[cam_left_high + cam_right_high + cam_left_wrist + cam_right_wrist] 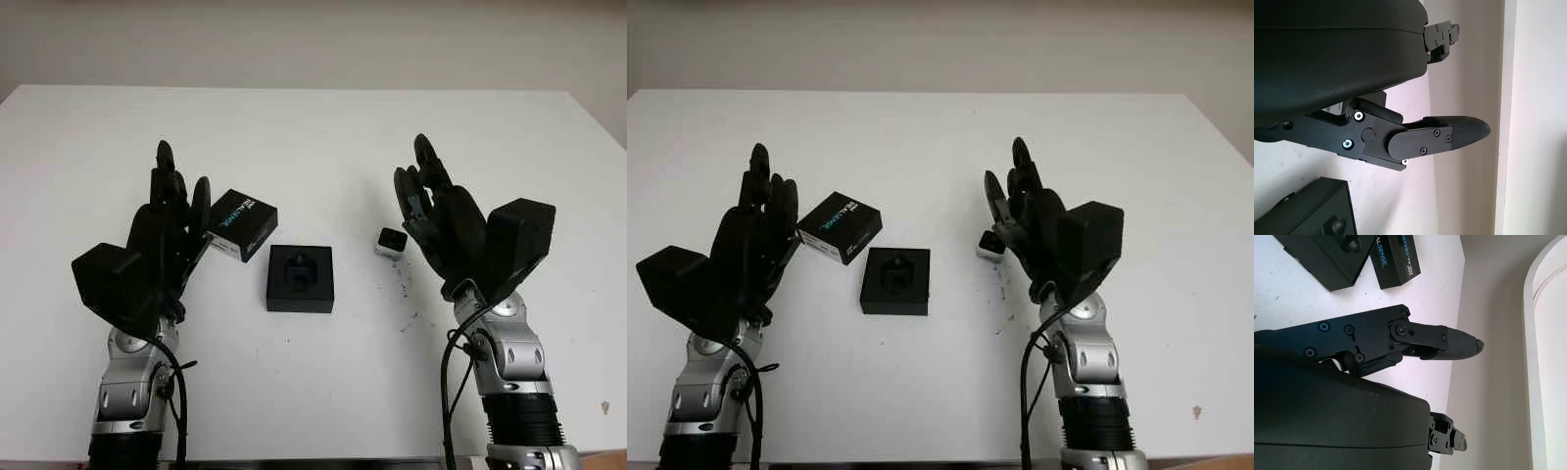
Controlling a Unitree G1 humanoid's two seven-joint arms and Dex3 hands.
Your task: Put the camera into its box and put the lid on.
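Left eye view: one camera point(391, 242), one box point(300, 278), one lid point(241, 225).

The right hand point(1019, 211) partly hides the camera point(990, 246); touching or just beside, perhaps, but I cannot tell.

i take the open black box point(300, 279) near the middle of the white table point(313, 137) as my landmark; its moulded insert faces up and nothing sits in it. just beyond its left corner lies the lid point(242, 225), black with blue lettering, tilted and apart from the box. the small silver-and-black camera point(391, 242) sits on the table to the right of the box, well clear of it. my left hand point(168, 220) is raised left of the box, open, close beside the lid. my right hand point(431, 211) is raised right of the box, open, just beside the camera.
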